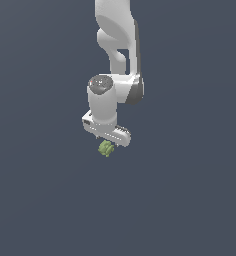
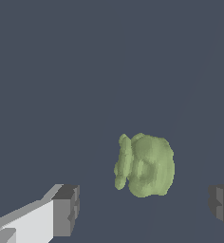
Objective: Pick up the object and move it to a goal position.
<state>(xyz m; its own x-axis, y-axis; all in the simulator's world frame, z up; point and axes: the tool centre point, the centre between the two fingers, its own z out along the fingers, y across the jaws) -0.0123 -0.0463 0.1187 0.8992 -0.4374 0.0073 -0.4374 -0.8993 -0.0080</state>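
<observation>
Fingers point(image 2: 144, 209) spread open, straddling the lumpy olive-green object point(image 2: 144, 165) lying between and just beyond them, nothing gripped.

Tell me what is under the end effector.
Under the open end effector lies the small olive-green object, between the two fingers, touching neither. Around it, only plain dark surface. In the exterior view the end effector covers the object's upper edge.

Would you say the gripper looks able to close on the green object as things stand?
Probably yes: the gripper is open, the green object lies between its fingers, and nothing blocks it.
</observation>
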